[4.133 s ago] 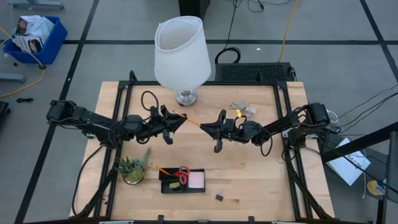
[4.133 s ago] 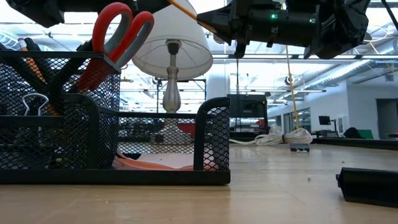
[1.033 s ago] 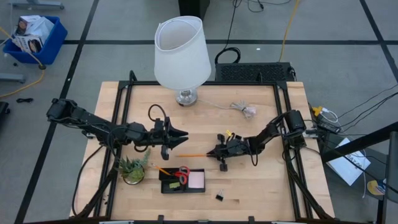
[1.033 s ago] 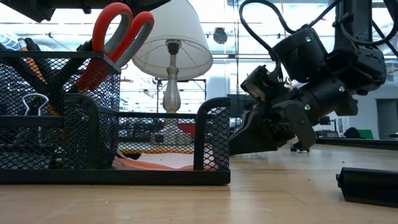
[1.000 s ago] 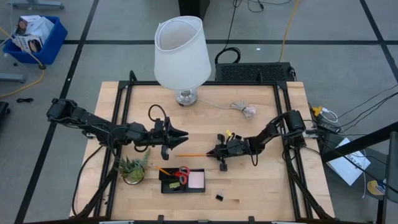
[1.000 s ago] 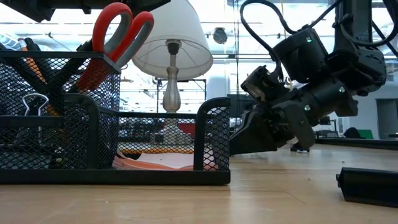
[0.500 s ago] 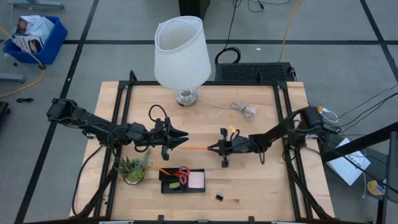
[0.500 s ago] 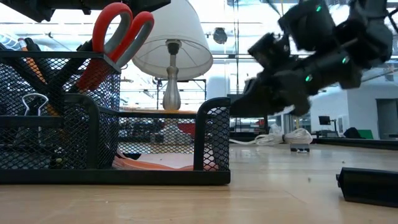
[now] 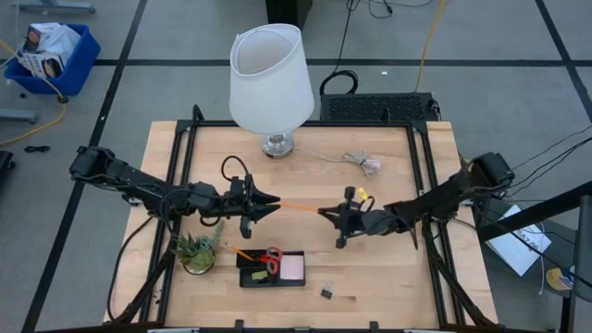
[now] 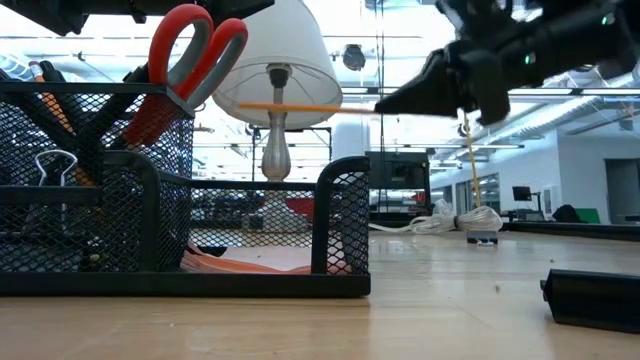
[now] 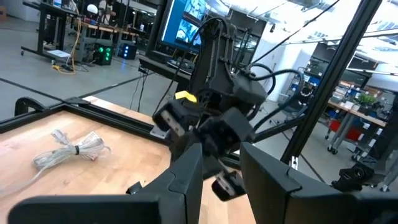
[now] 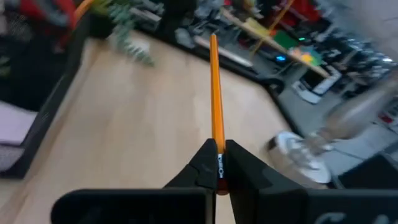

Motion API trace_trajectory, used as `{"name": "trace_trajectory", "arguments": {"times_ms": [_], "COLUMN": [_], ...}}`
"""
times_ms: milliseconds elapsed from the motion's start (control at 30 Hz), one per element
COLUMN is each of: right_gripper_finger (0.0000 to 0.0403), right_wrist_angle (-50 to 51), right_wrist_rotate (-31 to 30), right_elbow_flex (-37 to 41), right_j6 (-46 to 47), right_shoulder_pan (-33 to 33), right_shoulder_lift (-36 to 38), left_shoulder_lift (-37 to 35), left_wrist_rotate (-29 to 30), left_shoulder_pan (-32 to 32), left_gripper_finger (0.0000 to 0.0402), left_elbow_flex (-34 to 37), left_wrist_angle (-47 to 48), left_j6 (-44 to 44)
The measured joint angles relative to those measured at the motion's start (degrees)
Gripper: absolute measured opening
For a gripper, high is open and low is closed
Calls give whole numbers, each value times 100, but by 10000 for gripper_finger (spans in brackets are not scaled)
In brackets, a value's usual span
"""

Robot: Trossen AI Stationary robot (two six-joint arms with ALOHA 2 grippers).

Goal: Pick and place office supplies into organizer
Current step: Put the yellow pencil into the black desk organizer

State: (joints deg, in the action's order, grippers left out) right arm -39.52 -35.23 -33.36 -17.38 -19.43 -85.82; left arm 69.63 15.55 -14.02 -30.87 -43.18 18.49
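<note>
My right gripper point(image 9: 321, 212) is above the table's middle, shut on a thin orange pencil point(image 9: 298, 206). The low view shows the pencil point(image 10: 300, 106) level in the air. My left gripper point(image 9: 270, 205) is open and faces the pencil's free end point(image 9: 278, 203); whether it touches does not show. In the left wrist view the left gripper point(image 11: 222, 163) looks at my right arm close ahead. The black mesh organizer point(image 9: 273, 268) stands near the near edge. It holds red-handled scissors point(image 9: 272, 260), a pink pad point(image 9: 293, 268) and another orange pencil point(image 9: 242, 252). My right gripper pinches the orange pencil at its rear end point(image 12: 216, 134) between its two fingers. The fingers come level from the table's right and lie along the pencil. The pencil is lifted clear and sticks out level ahead of the fingertips, toward my left gripper.
A white lamp point(image 9: 271, 79) stands at the far edge, with a pale coiled cable point(image 9: 363, 162) to its right. A small green plant point(image 9: 197, 250) sits left of the organizer. A black binder clip point(image 9: 327, 292) lies on the wood near the near edge.
My right gripper has risen from the table with the pencil and drawn a little toward the table's right and far side. The pencil, lying low by the table before, is lifted clear and now level, its free end at my left gripper's fingertips.
</note>
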Motion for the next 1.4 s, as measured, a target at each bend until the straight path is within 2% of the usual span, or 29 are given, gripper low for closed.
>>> {"name": "trace_trajectory", "arguments": {"times_ms": [167, 333, 467, 667, 800, 967, 1100, 1233, 1400], "right_gripper_finger": [10, 9, 9, 9, 9, 9, 9, 2, 0], "right_wrist_angle": [140, 407, 401, 147, -43, -510, -1160, -1360, -1338], "right_wrist_rotate": [-406, -907, -992, -1302, -1293, -1293, -1277, -1237, -643], "right_elbow_flex": [2, 2, 4, 4, 4, 4, 4, 4, 4], "right_j6": [152, 479, 493, 282, 159, -140, -633, -1025, -909], "right_shoulder_pan": [-32, -187, -379, -608, -685, -708, -708, -708, -707], "right_shoulder_lift": [308, 442, 480, 483, 483, 483, 483, 547, 739], "left_shoulder_lift": [0, -4, -4, -2, -2, -2, 2, 2, 1], "left_wrist_rotate": [303, 1012, 1071, 994, 992, 992, 989, 759, 655], "left_shoulder_pan": [0, 3, 66, 131, 130, 126, 114, 114, 85], "left_gripper_finger": [113, 114, 125, 205, 265, 309, 315, 301, 282], "left_elbow_flex": [0, -4, -4, -4, -4, -2, -2, -2, -2], "left_wrist_angle": [-311, -194, -88, 165, 217, 390, 606, 813, 914], "left_j6": [-326, -491, -503, -215, -250, -111, 40, 112, 142]}}
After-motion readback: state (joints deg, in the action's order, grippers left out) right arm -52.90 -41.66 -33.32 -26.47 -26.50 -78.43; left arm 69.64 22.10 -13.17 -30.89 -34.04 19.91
